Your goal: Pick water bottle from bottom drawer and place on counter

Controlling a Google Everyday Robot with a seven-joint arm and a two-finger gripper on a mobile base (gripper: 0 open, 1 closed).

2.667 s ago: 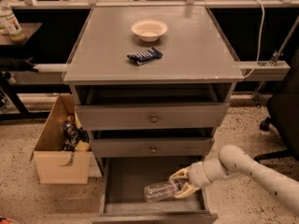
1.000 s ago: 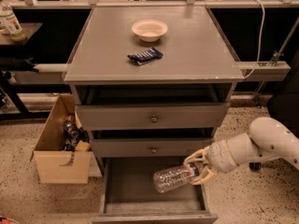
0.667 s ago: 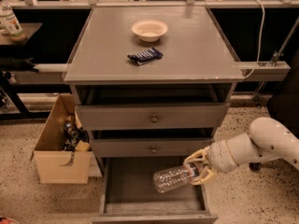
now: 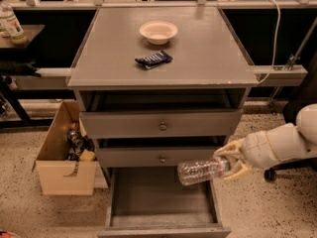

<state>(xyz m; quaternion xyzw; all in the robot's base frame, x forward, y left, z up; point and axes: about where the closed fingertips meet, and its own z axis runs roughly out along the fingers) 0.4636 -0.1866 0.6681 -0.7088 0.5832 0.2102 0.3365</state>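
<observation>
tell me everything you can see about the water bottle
The water bottle is small, clear, crinkled plastic, seemingly empty. It hangs nearly horizontal, base pointing left and slightly down, above the open bottom drawer. The gripper, over the drawer's right side, is shut on its neck end, hiding the cap; nothing else touches it.

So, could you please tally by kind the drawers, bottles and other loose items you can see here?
Drawers: 3 (top drawer, middle drawer, open bottom drawer)
Bottles: 2 (water bottle held in the gripper over the bottom drawer; white-labelled bottle far left)
Bowls: 1 (bowl on the counter)
Packets: 1 (dark packet on the counter)
Boxes: 1 (cardboard box)
Total: 8
</observation>
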